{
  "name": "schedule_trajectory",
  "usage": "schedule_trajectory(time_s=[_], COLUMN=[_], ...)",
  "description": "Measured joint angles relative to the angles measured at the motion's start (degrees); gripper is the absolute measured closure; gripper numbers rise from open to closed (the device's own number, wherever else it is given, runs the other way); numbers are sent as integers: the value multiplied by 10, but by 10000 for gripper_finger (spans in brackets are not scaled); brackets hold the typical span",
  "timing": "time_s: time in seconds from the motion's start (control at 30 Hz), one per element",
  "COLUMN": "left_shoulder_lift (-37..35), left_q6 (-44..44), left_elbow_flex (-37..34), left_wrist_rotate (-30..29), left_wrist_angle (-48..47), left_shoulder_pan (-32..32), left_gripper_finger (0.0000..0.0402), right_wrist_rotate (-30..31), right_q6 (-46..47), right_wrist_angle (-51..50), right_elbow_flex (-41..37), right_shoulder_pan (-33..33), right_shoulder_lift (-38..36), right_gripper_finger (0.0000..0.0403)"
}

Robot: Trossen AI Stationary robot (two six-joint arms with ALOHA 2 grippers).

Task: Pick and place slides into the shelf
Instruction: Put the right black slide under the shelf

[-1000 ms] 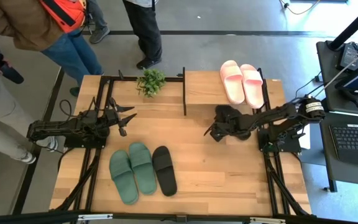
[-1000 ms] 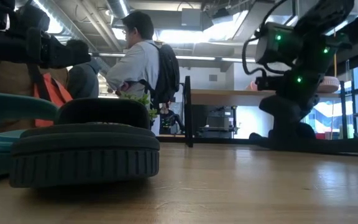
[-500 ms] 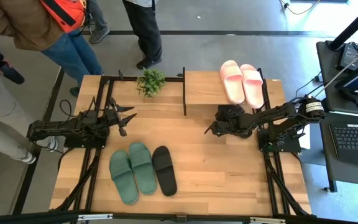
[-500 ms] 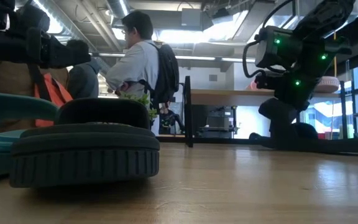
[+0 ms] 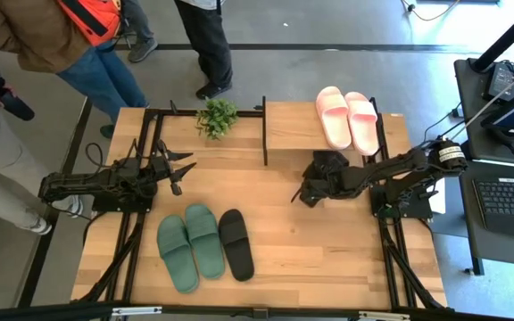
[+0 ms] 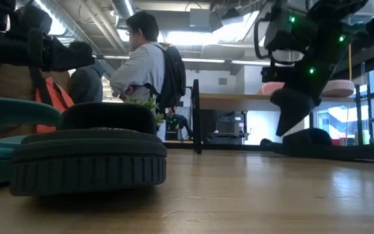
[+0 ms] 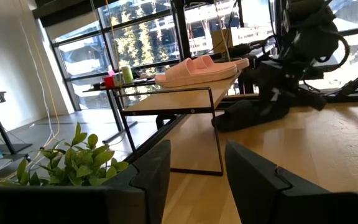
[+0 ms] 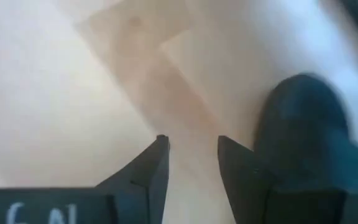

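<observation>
On the shelf (image 5: 293, 125) top — pink slides (image 5: 347, 118).

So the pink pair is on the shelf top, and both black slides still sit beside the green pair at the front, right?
Not quite. The high view shows only one black slide beside the green pair at the front. The other black slide lies next to the shelf, by the right gripper. The pink pair is on the shelf top, as you said.

Wooden table (image 5: 328, 250), green slides (image 5: 188, 244), black slide (image 5: 236, 242), plant (image 5: 217, 116), shelf (image 5: 293, 125) bearing pink slides (image 5: 346, 118)
</observation>
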Motion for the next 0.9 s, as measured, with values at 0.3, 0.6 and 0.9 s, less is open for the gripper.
schedule_trajectory(time_s=[0.3,0.6,0.9], left_shoulder_lift=[0,0,0], left_q6=[0,-1,-1], left_elbow_flex=[0,0,0], left_wrist_rotate=[0,0,0], left_wrist_angle=[0,0,0], left_shoulder_pan=[0,0,0], left_gripper_finger=[256,256,256], right_wrist_rotate=[-68,-87,-98], right_q6=[177,312,414], right_wrist_angle=[-210,-349,-374], right_elbow_flex=[84,118,59], right_shoulder_pan=[47,84,86], right_shoulder_lift=[0,0,0], right_gripper_finger=[265,265,314])
